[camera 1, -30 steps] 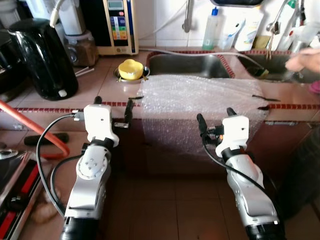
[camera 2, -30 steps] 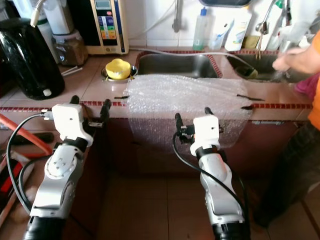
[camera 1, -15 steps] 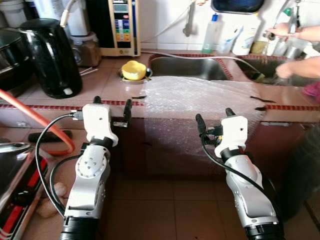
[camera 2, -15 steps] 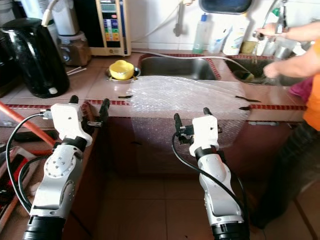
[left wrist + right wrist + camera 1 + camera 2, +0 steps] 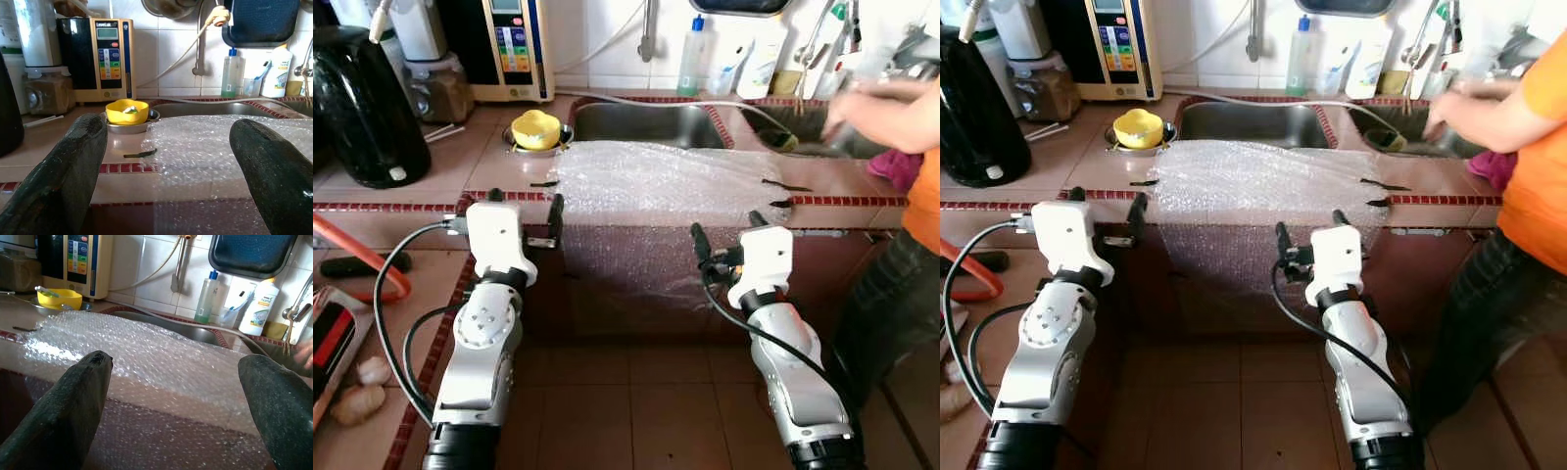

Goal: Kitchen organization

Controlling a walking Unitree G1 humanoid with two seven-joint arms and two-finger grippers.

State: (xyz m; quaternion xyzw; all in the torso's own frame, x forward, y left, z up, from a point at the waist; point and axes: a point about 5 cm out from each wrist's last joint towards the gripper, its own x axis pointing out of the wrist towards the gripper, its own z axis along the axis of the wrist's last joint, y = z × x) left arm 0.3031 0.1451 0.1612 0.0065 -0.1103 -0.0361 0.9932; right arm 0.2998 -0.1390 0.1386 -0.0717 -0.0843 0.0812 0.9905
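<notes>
The bubble wrap sheet [image 5: 666, 191] lies flat on the worktop [image 5: 406, 191] in front of the sink [image 5: 641, 122] and hangs over the front edge, at about 12 o'clock from the robot. Both arms are raised before that edge. The left end effector [image 5: 523, 203] is released, fingers spread and empty, at the sheet's left border. The right end effector [image 5: 728, 231] is likewise spread and empty, in front of the hanging part.

The main risk is a person's hand [image 5: 839, 103] working at the second basin at about 2 o'clock, near the sheet's far corner; a sweeping pull could brush it. The sheet is light and slippery, so a one-sided pinch may drag it askew, and a tug could nudge the yellow bowl [image 5: 535, 130] at 11 o'clock.

Count: one sheet, one yellow bowl, one black kettle [image 5: 357, 108], three bottles by the wall.
</notes>
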